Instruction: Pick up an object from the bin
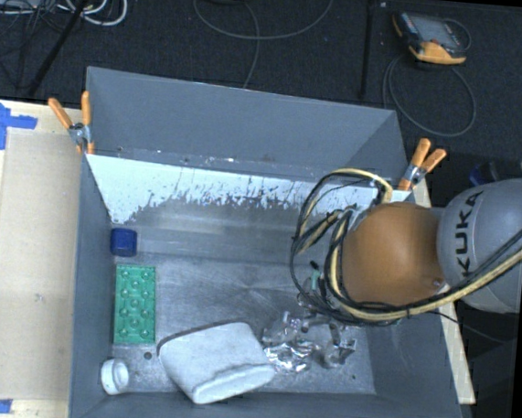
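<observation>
My gripper [317, 340] is low in the bin's front right part, under the orange wrist cover, and its metal fingers stand apart, so it is open. A small crumpled silver thing [287, 359] lies on the floor just in front of and left of the fingertips, touching or nearly touching the left one; I cannot tell whether it is between them. A white padded, cloth-like thing [214, 363] lies to the left of that, its right end against the silver piece.
A green studded plate [134, 304] lies flat along the left wall. A small blue block [124, 241] sits behind it, and a white round cap [114, 376] is in the front left corner. The arm and its cables hang over the right side.
</observation>
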